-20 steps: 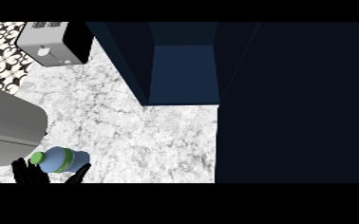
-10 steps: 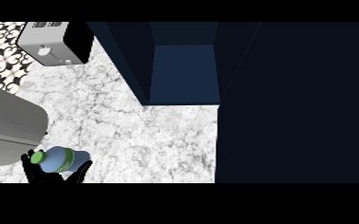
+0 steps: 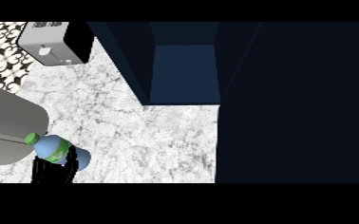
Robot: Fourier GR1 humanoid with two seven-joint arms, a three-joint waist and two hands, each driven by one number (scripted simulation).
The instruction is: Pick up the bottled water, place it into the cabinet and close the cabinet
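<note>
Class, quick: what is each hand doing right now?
Left hand: curled round the blue plastic water bottle with green cap and label.
Right hand: not in view.

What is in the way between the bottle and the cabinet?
Nothing visible. The left hand holds the bottle, and only bare counter lies between it and the open cabinet. The toaster sits off to the side.

A: What's cut off at seven o'clock?
B: The left hand [image 3: 52, 170]; only its dark fingers show above the lower edge, and they cover part of the bottled water.
A: The rounded grey object [image 3: 17, 130] at nine?
B: It runs out of the left edge.
A: And the cabinet [image 3: 186, 71] at twelve?
B: Its top is cut off, its interior too dark to read.
</note>
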